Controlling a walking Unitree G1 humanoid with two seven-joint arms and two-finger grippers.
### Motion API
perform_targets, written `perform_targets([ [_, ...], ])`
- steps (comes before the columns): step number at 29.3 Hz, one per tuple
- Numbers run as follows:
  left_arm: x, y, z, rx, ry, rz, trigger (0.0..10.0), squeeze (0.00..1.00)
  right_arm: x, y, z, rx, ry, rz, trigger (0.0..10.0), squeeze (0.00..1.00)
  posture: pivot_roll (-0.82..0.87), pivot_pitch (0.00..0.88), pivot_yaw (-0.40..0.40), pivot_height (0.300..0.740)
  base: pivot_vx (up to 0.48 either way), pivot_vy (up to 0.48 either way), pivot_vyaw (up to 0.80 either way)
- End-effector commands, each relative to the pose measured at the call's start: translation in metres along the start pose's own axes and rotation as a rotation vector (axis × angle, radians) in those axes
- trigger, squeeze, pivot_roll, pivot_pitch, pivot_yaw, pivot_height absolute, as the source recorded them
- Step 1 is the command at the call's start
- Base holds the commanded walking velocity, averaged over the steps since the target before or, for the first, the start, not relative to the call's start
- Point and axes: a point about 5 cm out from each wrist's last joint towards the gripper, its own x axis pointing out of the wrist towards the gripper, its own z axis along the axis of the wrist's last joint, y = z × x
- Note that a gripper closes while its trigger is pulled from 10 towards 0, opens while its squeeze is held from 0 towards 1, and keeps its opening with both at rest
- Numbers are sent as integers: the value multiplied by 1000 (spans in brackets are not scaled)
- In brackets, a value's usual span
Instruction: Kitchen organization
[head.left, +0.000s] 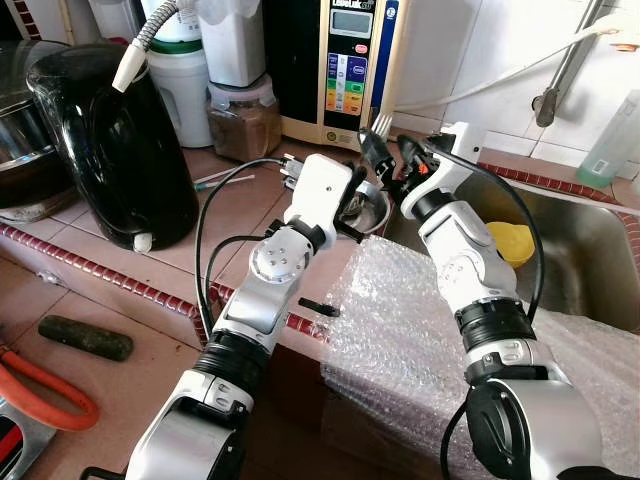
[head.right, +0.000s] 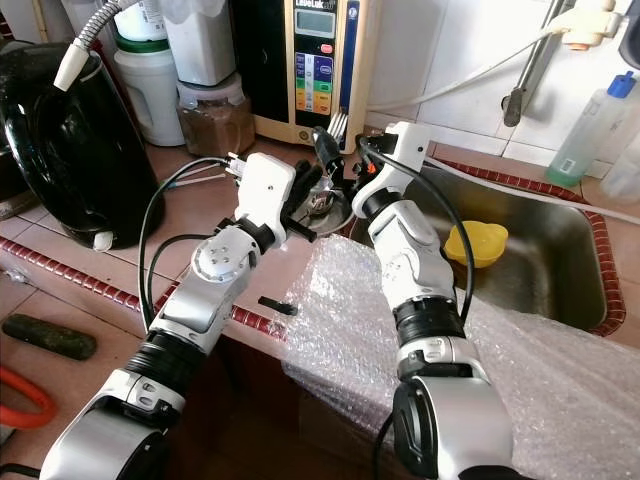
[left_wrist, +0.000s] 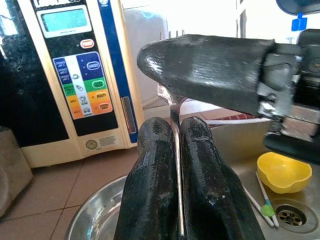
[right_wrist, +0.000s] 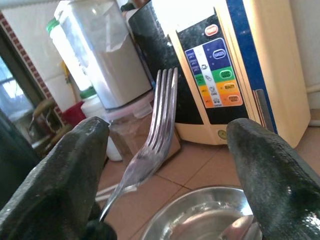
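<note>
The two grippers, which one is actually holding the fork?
The left gripper: its fingers are pressed shut on the fork handle. The right gripper is open, its fingers spread either side of the fork's prongs.

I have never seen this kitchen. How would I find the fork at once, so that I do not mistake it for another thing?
Start at the steel sink and go to the tiled counter on its left, where a steel bowl stands before the cream water machine. Above that bowl, the left gripper holds the fork upright by its handle, between the open fingers of the right gripper. It is the only pronged metal thing there.
</note>
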Motion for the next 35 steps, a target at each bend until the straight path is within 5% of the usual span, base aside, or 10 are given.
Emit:
perform_targets([
  [1, 4, -3, 5, 20, -16, -27, 0, 0, 4, 0, 7, 31, -21, -12, 0, 0, 21, 0, 39, 740, 0, 0, 0],
  [27, 6, -8, 4, 21, -23, -41, 0, 0, 7, -1, 2, 61, 21, 2, 0, 0, 17, 0, 27, 740, 0, 0, 0],
  [33, 6, -9, 4, 23, -27, -45, 0, 0, 8, -1, 1, 22, 38, -8, 0, 0, 18, 0, 25, 740, 0, 0, 0],
  [35, 6, -9, 5, 29, -31, -46, 0, 0, 8, -2, 2, -62, 45, -16, 0, 0, 19, 0, 24, 740, 0, 0, 0],
])
